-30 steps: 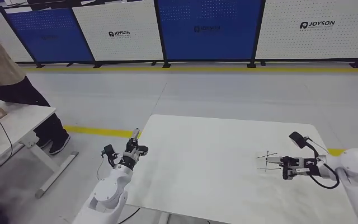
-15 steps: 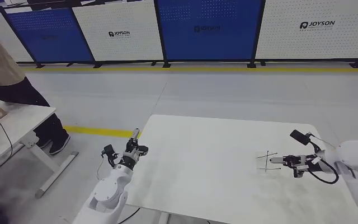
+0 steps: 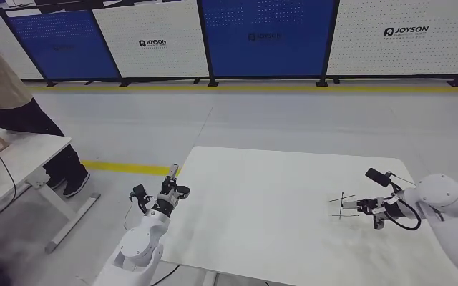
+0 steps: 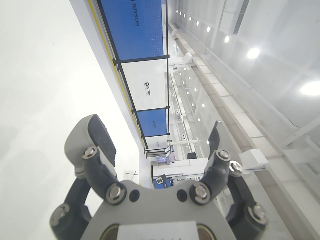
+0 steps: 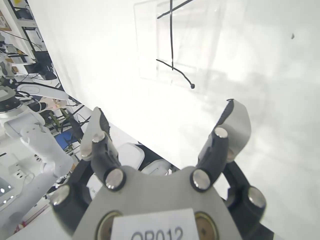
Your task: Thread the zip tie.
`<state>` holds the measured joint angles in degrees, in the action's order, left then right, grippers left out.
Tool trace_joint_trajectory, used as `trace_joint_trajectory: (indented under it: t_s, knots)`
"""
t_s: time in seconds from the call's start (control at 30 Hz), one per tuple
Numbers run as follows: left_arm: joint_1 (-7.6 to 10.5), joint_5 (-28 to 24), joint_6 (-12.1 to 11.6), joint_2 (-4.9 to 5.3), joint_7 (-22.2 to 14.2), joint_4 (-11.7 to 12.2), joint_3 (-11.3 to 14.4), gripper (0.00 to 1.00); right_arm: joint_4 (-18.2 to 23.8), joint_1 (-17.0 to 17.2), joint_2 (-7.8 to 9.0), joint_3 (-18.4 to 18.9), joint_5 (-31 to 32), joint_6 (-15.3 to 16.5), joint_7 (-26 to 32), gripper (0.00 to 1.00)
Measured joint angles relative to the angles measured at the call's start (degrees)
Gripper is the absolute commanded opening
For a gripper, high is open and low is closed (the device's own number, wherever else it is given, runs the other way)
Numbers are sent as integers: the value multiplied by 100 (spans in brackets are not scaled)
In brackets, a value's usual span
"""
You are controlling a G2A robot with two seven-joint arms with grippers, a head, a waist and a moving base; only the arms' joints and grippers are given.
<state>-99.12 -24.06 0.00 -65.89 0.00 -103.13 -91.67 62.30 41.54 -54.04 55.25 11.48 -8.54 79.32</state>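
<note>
Black plastic zip ties (image 5: 171, 26), three thin straps, lie crossed on a clear plastic sheet (image 5: 147, 51) on the white desk (image 3: 272, 207), just ahead of my right hand (image 5: 166, 111), which is spread wide and empty. My left hand (image 4: 156, 127), also released, sits at the desk's opposite edge. I judge that pinching where straps overlap could lift two, or that a flat strap could slip free.

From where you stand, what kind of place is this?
Probably an industrial robot test hall: blue and white perforated partition panels fence the bay, a yellow floor line marks it, and black plastic zip ties lie on a clear sheet on the white table.
</note>
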Motion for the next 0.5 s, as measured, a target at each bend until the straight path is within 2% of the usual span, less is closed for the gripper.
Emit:
trace_joint_trajectory:
  t_s: [0.2, 0.37, 0.5]
  knots:
    - [0, 0, 0, 0, 0, 0, 0, 100, -166, 101, 24, 271, -337, -225, -475, 100]
    - [0, 0, 0, 0, 0, 0, 0, 100, -188, -113, -77, -80, -6, -686, -381, 100]
    - [0, 0, 0, 0, 0, 0, 0, 100, -411, -380, -201, -434, 248, -1126, -250, 100]
